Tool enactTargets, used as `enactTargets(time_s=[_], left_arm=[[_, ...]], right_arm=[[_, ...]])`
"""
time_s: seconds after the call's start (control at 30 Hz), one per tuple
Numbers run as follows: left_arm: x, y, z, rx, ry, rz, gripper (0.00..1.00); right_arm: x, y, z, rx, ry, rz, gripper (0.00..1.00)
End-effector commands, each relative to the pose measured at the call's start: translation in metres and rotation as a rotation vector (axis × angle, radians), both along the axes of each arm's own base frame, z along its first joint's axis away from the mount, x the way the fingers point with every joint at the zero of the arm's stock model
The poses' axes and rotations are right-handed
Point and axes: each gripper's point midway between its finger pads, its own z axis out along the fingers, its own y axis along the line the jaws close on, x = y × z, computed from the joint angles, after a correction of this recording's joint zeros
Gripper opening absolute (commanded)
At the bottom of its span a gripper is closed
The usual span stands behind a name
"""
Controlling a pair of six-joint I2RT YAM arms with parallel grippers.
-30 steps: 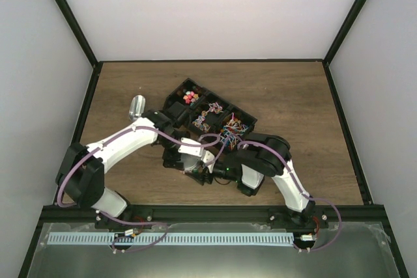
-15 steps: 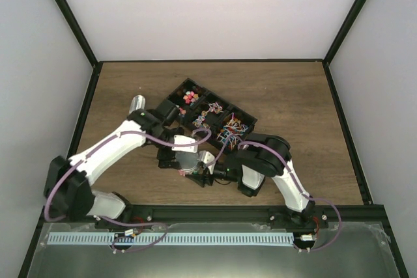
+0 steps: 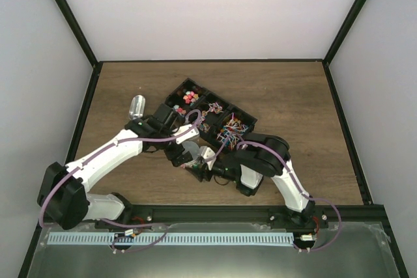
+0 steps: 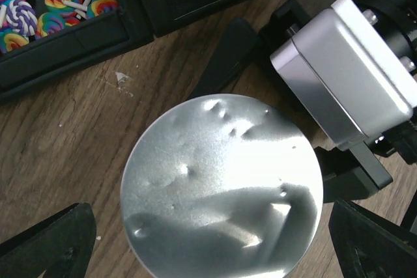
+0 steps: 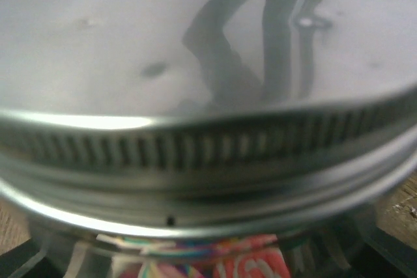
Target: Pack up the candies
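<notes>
A clear jar (image 3: 193, 155) with a silver screw lid (image 4: 221, 180) stands on the wood table in front of the black compartment tray (image 3: 171, 100). My left gripper (image 4: 212, 226) hangs straight above the lid, open wide, with a gap between each finger and the lid's edge. My right gripper (image 5: 208, 255) reaches in from the side and is shut on the jar below the lid (image 5: 208, 63). Bright candies (image 5: 195, 262) show through the glass. More candies fill the tray: swirl lollipops (image 4: 58, 4) and round pieces (image 3: 190, 97).
The right gripper's silver-white body (image 4: 345, 76) sits close to the right of the lid. A clear glassy object (image 3: 137, 105) lies on the table left of the tray. Black frame rails border the table on all sides.
The left gripper's jaws have widened away from the lid, and the left arm's elbow has swung out to the left. The right arm and jar have stayed put.
</notes>
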Motion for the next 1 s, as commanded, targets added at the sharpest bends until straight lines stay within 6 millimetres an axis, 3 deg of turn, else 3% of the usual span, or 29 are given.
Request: enactTargets(time_s=[0.0, 0.37, 0.67, 0.73, 0.83, 0.97], left_arm=[[0.007, -0.008, -0.003, -0.023, -0.01, 0.079, 1.0], [0.006, -0.01, -0.024, 0.029, 0.023, 0.068, 1.0], [0.008, -0.008, -0.03, 0.054, 0.019, 0.057, 1.0], [0.006, -0.009, -0.028, 0.05, 0.016, 0.036, 0.95], [-0.001, -0.01, -0.024, 0.037, 0.019, -0.022, 0.88], [-0.015, -0.008, -0.025, 0.065, 0.002, -0.21, 0.88]], right_arm=[[0.01, 0.001, 0.057, 0.202, -0.152, -0.055, 0.63], [0.013, 0.002, 0.049, 0.177, -0.135, -0.067, 0.63], [0.013, 0.003, 0.048, 0.173, -0.133, -0.061, 0.63], [0.01, 0.003, 0.048, 0.174, -0.136, -0.051, 0.63], [0.003, 0.003, 0.049, 0.178, -0.144, -0.015, 0.63], [-0.021, 0.006, 0.059, 0.215, -0.176, 0.12, 0.62]])
